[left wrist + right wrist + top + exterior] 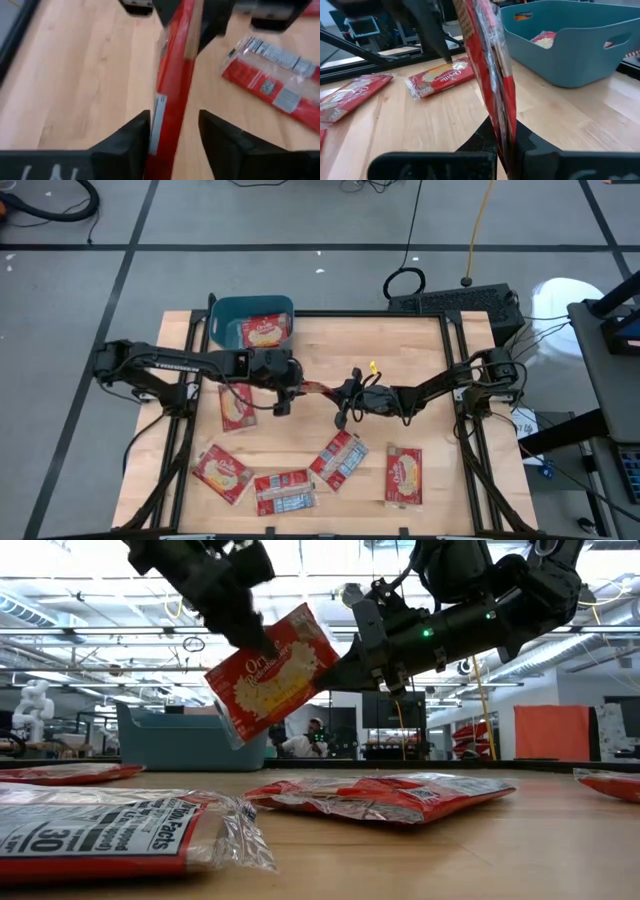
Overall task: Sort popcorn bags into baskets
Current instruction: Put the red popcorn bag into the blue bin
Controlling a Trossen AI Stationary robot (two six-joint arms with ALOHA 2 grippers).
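Observation:
A red popcorn bag [270, 670] hangs in the air between my two grippers above the table's middle, standing on edge and tilted, its yellow picture facing the near side. My right gripper [502, 145] is shut on it. My left gripper [175, 135] is open, with one finger on each side of the bag's other end [170, 105]; whether they touch it I cannot tell. The teal basket [250, 323] stands at the far left of the table with one bag [265, 332] lying inside. Several more bags lie flat on the table. My right gripper pinches the bag's end nearest it [500, 120] between its two fingers, coming roughly level from the table's right. The bag is lifted clear of the table, held on edge and tilted, and reaches toward the left gripper.
One bag [237, 405] lies under the left arm. Several others lie along the near edge [222, 472], [285, 492], [338, 460], [404, 476]. Dark frame rails run along the table's sides. Bare wood shows to the right of the basket.

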